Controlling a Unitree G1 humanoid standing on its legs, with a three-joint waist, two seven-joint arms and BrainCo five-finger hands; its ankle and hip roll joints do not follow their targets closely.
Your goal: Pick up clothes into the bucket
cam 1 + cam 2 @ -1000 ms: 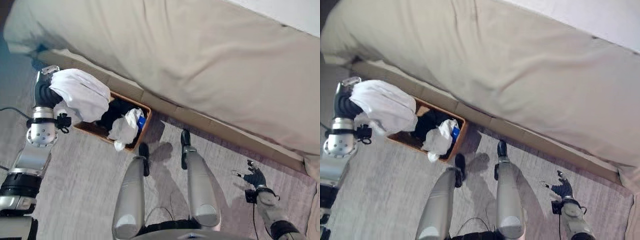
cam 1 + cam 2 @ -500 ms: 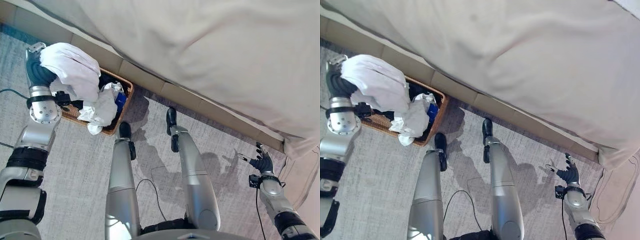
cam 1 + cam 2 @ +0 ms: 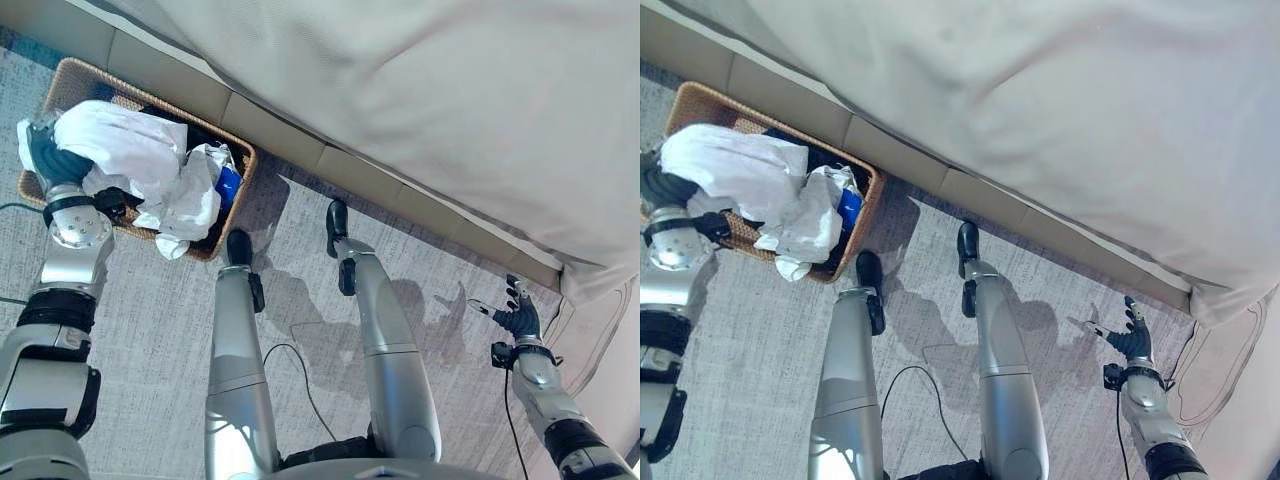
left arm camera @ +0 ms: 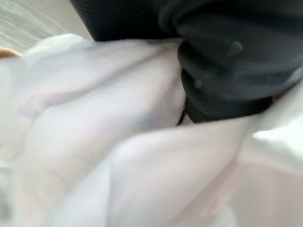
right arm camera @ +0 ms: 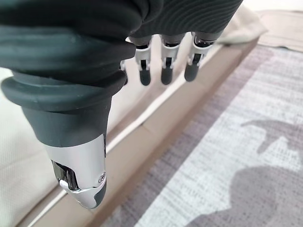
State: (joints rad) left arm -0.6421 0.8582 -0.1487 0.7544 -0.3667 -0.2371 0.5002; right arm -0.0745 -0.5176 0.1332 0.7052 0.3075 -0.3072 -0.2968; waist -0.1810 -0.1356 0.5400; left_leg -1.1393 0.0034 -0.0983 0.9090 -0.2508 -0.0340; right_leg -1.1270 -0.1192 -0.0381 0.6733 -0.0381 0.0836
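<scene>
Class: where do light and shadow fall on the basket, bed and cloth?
Left eye view: the basket throws a dark shadow on the carpet at its side toward the robot's right; the bed cover is evenly lit. Left wrist view: the white cloth glares bright.

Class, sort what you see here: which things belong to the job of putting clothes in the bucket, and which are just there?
Part of the job:
- white garment, draped over the left hand
- woven basket
- clothes already in the basket

Just there:
- bed with beige cover
- grey carpet
- right hand, fingers spread, holding nothing
</scene>
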